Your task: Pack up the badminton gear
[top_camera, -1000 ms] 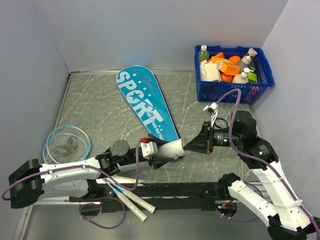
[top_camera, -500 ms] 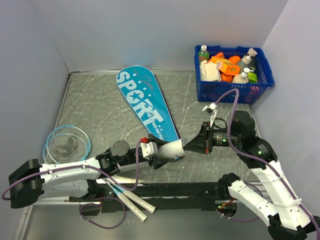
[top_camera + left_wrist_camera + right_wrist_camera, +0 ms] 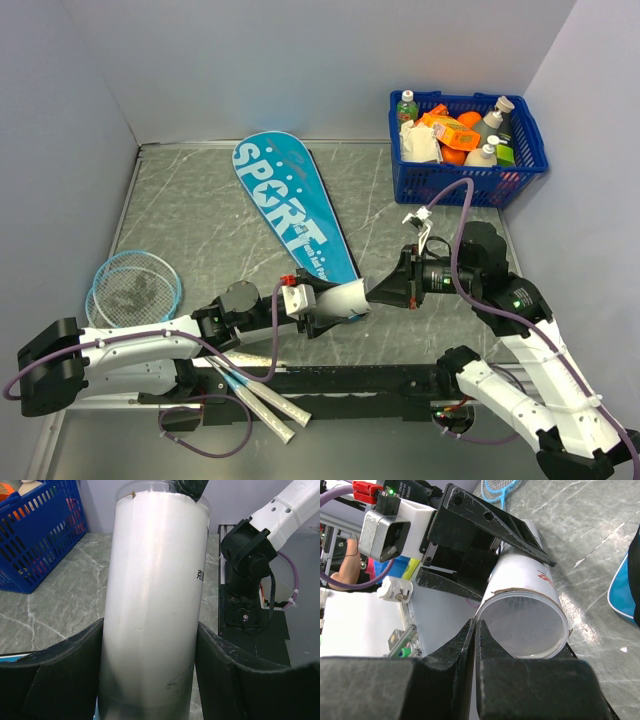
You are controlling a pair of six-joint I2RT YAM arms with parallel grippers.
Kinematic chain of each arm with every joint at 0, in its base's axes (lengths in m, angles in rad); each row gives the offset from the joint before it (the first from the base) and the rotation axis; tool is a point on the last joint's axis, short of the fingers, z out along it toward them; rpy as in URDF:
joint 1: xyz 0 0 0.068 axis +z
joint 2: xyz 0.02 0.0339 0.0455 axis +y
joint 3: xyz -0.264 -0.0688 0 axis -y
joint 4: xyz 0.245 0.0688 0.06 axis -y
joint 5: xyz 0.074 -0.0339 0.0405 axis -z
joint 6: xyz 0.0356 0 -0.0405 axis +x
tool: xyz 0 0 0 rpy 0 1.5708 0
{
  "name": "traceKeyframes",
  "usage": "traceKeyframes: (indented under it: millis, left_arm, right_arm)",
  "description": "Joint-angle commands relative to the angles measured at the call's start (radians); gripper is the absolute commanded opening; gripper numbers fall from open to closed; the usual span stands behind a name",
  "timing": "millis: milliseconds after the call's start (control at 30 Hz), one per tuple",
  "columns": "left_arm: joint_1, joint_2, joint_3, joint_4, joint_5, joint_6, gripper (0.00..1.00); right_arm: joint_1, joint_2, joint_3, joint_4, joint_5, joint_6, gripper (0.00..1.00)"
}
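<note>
Overhead: one long teal racket-shaped bag (image 3: 290, 215), lettered SPORT in white, lies diagonally on the grey marbled tabletop (image 3: 200, 170), wide end far-left, narrow end by the grippers. Two light-blue-framed rackets (image 3: 133, 285) lie near-left, heads overlapping, their white handles (image 3: 272, 405) at the near edge beneath the left arm. One blue plastic basket (image 3: 462, 182) stands far-right with bottles and cartons; labels too small to read.

Left gripper (image 3: 150, 645): pads part-open, clamped on both sides of one white cylindrical tube (image 3: 155, 555), held off the table. Left wrist view alone shows a black printed character on the tube, cut off at its edge.

Right gripper (image 3: 475, 625): fingers nearly together at the tube's rim; whether they pinch it, cannot tell. Right wrist view alone shows the frosted end, contents unclear, and red print, unreadable.
</note>
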Motion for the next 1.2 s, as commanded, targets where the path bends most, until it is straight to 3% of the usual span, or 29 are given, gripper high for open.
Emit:
traceKeyframes:
  millis: [0, 400, 1167]
  left_arm:
    - [-0.01, 0.011, -0.008, 0.06, 0.001, -0.073, 0.01]
    - [-0.011, 0.024, -0.002, 0.058, -0.002, -0.073, 0.01]
    - [-0.02, 0.016, -0.002, 0.052, -0.002, -0.073, 0.01]
  right_arm:
    - [0.015, -0.009, -0.006, 0.024, -0.004, 0.003, 0.08]
    - [0.047, -0.025, -0.016, 0.052, -0.007, 0.034, 0.1]
    - [0.158, 0.001, -0.03, 0.144, 0.058, 0.1, 0.33]
